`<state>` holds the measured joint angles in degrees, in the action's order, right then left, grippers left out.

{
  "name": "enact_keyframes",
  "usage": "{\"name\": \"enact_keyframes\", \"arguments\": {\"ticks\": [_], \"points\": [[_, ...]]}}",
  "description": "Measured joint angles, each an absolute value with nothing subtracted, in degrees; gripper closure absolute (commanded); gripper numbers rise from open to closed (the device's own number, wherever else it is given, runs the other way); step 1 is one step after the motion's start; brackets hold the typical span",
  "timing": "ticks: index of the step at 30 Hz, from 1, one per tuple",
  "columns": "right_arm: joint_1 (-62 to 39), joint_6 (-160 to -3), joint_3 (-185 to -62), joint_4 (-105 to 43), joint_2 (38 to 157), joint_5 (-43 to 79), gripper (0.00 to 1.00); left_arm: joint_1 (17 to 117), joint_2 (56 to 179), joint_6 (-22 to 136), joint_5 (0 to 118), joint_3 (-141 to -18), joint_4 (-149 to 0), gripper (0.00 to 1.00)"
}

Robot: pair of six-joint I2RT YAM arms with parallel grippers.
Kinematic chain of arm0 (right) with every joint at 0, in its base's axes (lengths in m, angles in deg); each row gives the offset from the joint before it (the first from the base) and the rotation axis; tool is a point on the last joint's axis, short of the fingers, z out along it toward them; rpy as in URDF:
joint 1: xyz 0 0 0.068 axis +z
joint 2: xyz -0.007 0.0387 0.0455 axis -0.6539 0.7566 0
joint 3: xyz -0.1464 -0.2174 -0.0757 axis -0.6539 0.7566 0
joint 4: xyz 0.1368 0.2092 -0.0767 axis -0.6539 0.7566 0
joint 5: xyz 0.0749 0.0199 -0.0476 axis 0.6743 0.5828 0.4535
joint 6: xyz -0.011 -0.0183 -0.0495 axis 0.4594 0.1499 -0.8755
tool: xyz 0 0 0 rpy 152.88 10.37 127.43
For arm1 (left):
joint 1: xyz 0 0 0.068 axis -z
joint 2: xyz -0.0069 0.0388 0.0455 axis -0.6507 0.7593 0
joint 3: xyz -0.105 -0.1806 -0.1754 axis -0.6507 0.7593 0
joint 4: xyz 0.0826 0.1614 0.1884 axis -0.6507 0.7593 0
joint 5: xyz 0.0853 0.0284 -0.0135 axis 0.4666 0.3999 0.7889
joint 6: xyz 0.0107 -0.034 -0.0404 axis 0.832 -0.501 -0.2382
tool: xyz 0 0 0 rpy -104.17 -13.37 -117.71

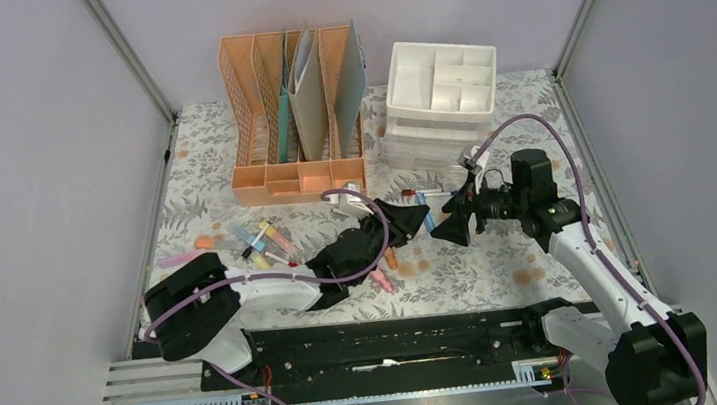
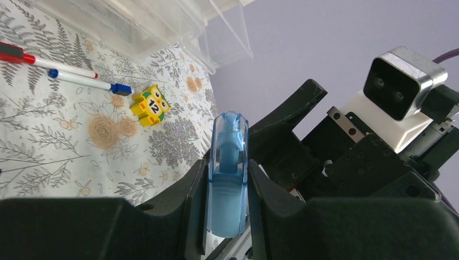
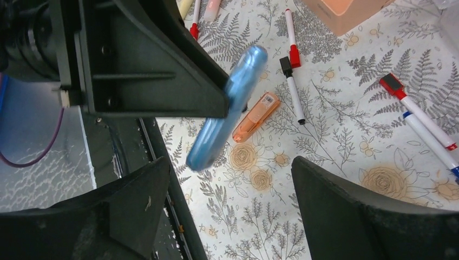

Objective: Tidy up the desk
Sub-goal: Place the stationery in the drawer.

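Above the middle of the desk (image 1: 482, 272), my left pincer (image 2: 230, 173) is clamped on a blue highlighter, see-through and rounded at the top, held upright between the two fingers and clear of the fern-and-flower cloth. My right pincer (image 3: 224, 179) faces it from close by with its jaws spread wide and nothing between them; the highlighter sits just in front of that gap without touching either finger.

Only one piece of writing reads clearly: a small yellow block (image 2: 150, 106) lying on the cloth shows the number "12" in black on a white patch. Beside it lie a blue-capped marker (image 2: 89, 81) and a red-capped marker (image 2: 48, 64), nearly parallel. An orange tube (image 3: 257, 115) under the highlighter carries a small label, too fine to read. At the far edge stand a peach file rack (image 1: 293, 119) and a white drawer unit (image 1: 439, 93).
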<state>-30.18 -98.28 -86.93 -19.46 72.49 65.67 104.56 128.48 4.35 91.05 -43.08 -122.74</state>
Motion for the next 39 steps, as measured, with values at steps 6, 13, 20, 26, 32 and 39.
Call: {"name": "enact_keyframes", "arguments": {"ticks": [6,13,20,26,32,39], "points": [[-29.3,-96.6,-86.8,-20.5,73.5,64.4,0.29,106.7,133.4,2.1,93.5,-48.0,-120.6,1.0],[-28.8,-95.1,-86.8,-21.6,74.6,63.1,0.57,107.8,133.9,1.4,96.0,-50.2,-118.3,1.0],[-28.6,-94.6,-86.8,-21.5,75.0,60.6,1.0,108.0,134.0,1.9,97.3,-50.5,-117.6,0.8],[-28.4,-95.9,-86.9,-20.9,74.9,59.8,1.0,108.0,133.7,5.2,96.4,-49.1,-119.3,0.31],[-28.4,-101.2,-88.0,-16.3,74.4,59.7,1.0,107.9,126.5,15.9,92.0,-37.8,-128.4,0.01],[-28.4,-110.0,-90.2,-10.3,72.6,58.4,1.0,100.5,113.7,23.0,85.1,-22.6,-133.3,0.01]]}}
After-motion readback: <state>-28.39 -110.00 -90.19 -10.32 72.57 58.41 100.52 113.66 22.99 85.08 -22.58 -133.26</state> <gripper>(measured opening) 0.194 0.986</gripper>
